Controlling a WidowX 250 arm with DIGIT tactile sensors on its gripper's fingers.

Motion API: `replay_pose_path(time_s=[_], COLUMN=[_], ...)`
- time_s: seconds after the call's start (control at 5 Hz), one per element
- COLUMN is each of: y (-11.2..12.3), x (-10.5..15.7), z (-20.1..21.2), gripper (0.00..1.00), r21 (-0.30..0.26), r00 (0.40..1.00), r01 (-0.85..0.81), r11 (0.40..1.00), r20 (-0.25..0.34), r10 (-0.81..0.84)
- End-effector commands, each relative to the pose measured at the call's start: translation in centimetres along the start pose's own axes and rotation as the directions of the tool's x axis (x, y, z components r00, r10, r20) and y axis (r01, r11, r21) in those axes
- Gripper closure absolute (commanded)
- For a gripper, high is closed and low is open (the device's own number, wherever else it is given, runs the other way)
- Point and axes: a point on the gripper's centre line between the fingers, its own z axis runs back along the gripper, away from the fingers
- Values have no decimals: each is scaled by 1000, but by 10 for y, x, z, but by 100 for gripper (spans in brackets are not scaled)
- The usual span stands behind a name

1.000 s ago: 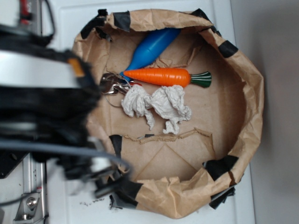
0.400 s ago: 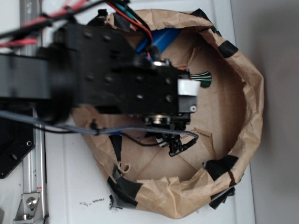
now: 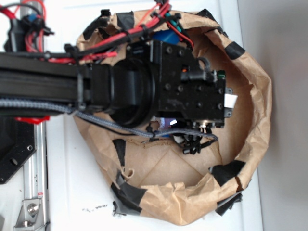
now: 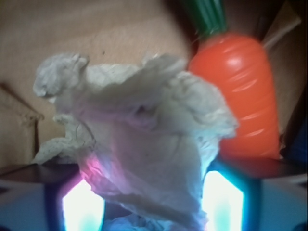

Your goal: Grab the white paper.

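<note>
In the wrist view the white paper (image 4: 144, 125), a crumpled off-white wad, fills the middle of the frame and lies on the brown bag floor. My gripper (image 4: 151, 197) is open, with the wad between its two glowing fingers (image 4: 83, 207), which stand wide apart on either side of it. An orange toy carrot (image 4: 240, 96) with a green top lies just right of the paper. In the exterior view my black arm (image 3: 159, 89) hangs over the bag and hides the paper and the fingers.
The brown paper bag (image 3: 257, 101), rolled down and patched with black tape, rings the work area. The carrot's green tip (image 3: 220, 75) and a blue toy (image 3: 166, 36) peek out past the arm. Red and grey cables run along the arm.
The arm has swung in from the left over the bag and moved right and down onto the paper, which it now covers in the exterior view.
</note>
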Motion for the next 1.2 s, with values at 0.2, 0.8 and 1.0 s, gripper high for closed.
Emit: replay_pose_path(time_s=[0.2,0.8,1.0], y=[4,15,15], x=[13,-6,-8], z=[134,188,184], gripper=[100,100,100], r21=[-178,-153,-131], r00=[959,975,976], r01=[90,78,74], r11=[980,985,989], r20=[279,218,213], r10=[-37,-43,-45])
